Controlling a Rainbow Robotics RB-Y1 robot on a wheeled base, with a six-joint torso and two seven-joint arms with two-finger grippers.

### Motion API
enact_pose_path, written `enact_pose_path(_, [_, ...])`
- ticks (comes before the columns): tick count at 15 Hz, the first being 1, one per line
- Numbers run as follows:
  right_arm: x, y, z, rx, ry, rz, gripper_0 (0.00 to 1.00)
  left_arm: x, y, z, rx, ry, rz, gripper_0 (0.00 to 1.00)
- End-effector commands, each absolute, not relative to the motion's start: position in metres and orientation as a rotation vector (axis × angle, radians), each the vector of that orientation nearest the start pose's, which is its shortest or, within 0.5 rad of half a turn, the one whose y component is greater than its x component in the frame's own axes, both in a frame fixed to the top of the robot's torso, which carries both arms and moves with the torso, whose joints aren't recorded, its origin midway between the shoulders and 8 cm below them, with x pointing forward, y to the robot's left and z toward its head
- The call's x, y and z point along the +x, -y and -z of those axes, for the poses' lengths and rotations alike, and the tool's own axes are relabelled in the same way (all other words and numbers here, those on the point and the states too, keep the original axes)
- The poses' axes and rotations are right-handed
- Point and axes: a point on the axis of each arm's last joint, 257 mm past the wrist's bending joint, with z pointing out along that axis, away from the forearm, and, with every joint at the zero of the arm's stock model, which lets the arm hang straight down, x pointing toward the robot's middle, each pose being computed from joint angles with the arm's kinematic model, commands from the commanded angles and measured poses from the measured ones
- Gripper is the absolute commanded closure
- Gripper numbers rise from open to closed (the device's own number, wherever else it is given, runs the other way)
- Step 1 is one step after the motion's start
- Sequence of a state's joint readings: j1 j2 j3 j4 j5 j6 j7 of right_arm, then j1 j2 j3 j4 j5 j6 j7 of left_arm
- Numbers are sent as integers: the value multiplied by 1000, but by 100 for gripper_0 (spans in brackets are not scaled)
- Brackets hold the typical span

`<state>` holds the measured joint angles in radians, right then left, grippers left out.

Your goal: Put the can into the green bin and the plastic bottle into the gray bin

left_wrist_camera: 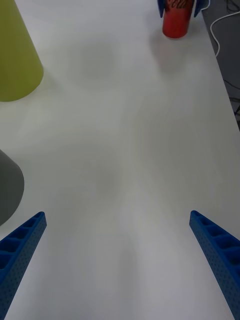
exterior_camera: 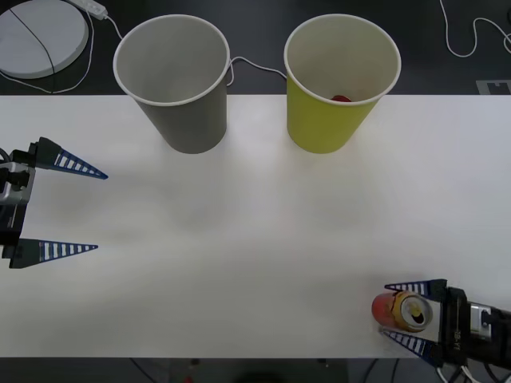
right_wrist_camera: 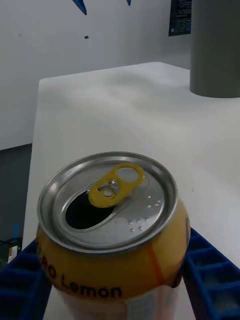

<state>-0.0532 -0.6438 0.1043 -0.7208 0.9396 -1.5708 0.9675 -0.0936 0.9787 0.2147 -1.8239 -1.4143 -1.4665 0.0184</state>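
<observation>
Where the white tabletop (exterior_camera: 255, 239) meets its near right corner, the right pincer (exterior_camera: 409, 317) is closing around the can (exterior_camera: 402, 310), one blue ribbed finger on each side of it. Can stands upright on the tabletop, open silver top with yellow pull tab facing up; body orange-yellow near the rim, red lower down. From the right wrist camera, both fingers stand at the can's (right_wrist_camera: 112, 235) sides, the word "Lemon" readable on its band.

Left pincer (exterior_camera: 76, 209) waits at the left edge of the tabletop, fingers spread wide, nothing between them, pointing right across the bare surface. Left wrist camera shows its two blue fingertips (left_wrist_camera: 212, 242) well apart over the tabletop, the can (left_wrist_camera: 176, 17) small at the far side with blue fingers flanking it.

Gray bin (exterior_camera: 177, 80) stands upright at the far edge of the tabletop, left of centre. Green bin (exterior_camera: 339, 84) stands upright beside it to the right, a clear gap between them. A small red thing (exterior_camera: 341, 99) lies low inside the green bin; cannot tell what it is. Both bins well apart from the can.

Behind the tabletop: white cables (exterior_camera: 255, 68) on a dark floor, round pale disc (exterior_camera: 40, 36) at far left.
</observation>
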Motion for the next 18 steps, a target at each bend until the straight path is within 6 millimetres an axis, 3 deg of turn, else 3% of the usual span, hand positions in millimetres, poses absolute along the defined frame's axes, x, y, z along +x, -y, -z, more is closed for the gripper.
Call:
enact_pose_path(1, [290, 258, 359, -1231, -1314, -661, 100, 373, -270, 149, 1806, -1437, 257, 0])
enact_pose_path(11, [302, 250, 336, -1274, -1268, -681, 100, 373, -270, 149, 1806, -1437, 257, 0])
enact_pose_path(18, [323, 260, 296, -1364, -1374, -672, 100, 373, -270, 149, 1806, -1437, 257, 0])
